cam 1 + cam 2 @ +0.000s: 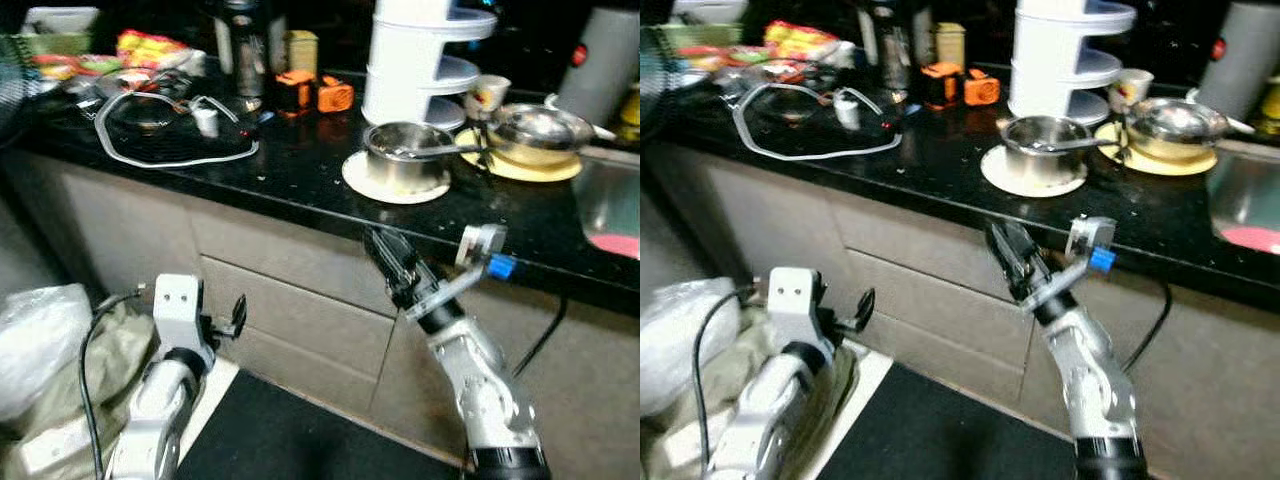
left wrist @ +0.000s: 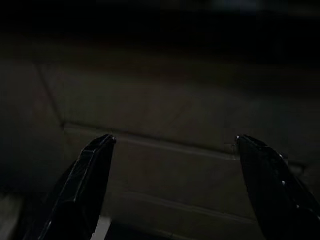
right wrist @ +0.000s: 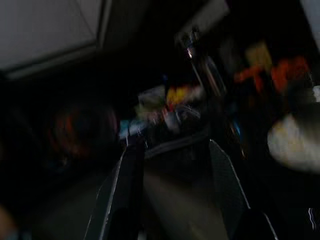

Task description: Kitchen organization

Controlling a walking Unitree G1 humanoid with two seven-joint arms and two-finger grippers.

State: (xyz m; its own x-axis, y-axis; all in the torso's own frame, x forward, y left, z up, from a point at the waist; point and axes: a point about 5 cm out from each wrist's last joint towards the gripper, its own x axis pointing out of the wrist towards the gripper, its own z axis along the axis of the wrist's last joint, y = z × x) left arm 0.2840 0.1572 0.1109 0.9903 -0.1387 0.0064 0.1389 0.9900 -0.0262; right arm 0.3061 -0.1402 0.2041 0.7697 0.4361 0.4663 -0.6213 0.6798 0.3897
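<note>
Black table (image 1: 300, 175) runs across from nine to three o'clock, its steel pot (image 1: 400, 150) on a white plate near centre. Right gripper (image 1: 393, 262) rises toward its edge, jaws apart, empty, likely approaching; left gripper (image 1: 232, 318) hangs low at seven, jaws spread wide, idle.

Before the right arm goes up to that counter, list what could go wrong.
1. The right pincer sits in front of the black counter edge, above its height; dipping on the way in may hit it.
2. The steel saucepan rests on a small white plate close to the edge; a nudge could tip it off.
3. Its long handle could snag.
</note>
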